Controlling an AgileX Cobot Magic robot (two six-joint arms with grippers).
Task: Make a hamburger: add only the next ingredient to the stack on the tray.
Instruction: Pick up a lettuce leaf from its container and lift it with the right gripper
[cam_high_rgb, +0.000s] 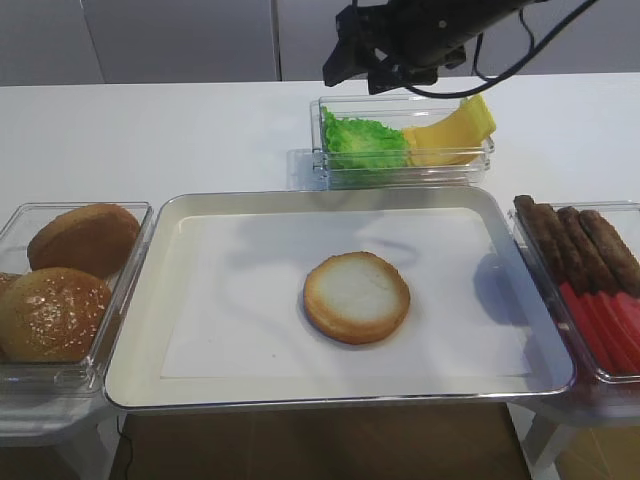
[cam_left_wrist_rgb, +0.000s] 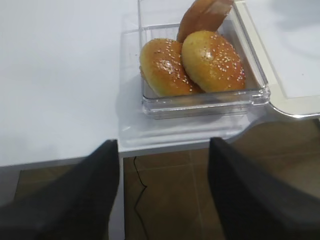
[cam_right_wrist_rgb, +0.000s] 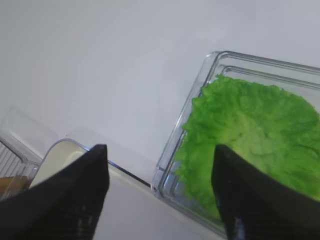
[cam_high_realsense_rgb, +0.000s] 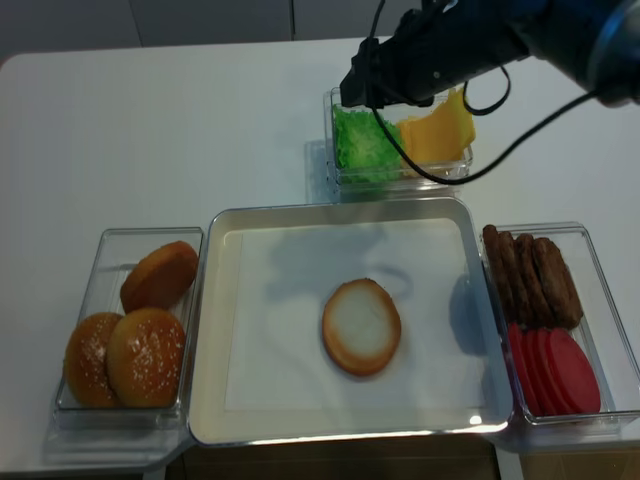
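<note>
The lettuce leaf (cam_high_rgb: 365, 140) (cam_high_realsense_rgb: 362, 145) lies bright green and ruffled in the left half of a clear tub (cam_high_rgb: 330, 168) behind the tray. My right gripper (cam_high_rgb: 360, 78) (cam_high_realsense_rgb: 365, 85) hangs open above the tub's left end, and nothing sits between its fingers. In the right wrist view the gripper (cam_right_wrist_rgb: 160, 150) frames the tub's corner, with the lettuce (cam_right_wrist_rgb: 250, 125) by the right finger. The stack is one flat bun bottom (cam_high_rgb: 357, 297) (cam_high_realsense_rgb: 361, 326) on the tray (cam_high_rgb: 140, 300). Off the table's front-left corner, my left gripper (cam_left_wrist_rgb: 164, 142) is open and empty.
Yellow cheese slices (cam_high_rgb: 455, 130) share the lettuce tub. A tub of sesame buns (cam_high_rgb: 55, 310) (cam_left_wrist_rgb: 192, 62) stands left of the tray. On the right, another tub holds brown patties (cam_high_rgb: 580, 245) and red tomato slices (cam_high_rgb: 605, 325).
</note>
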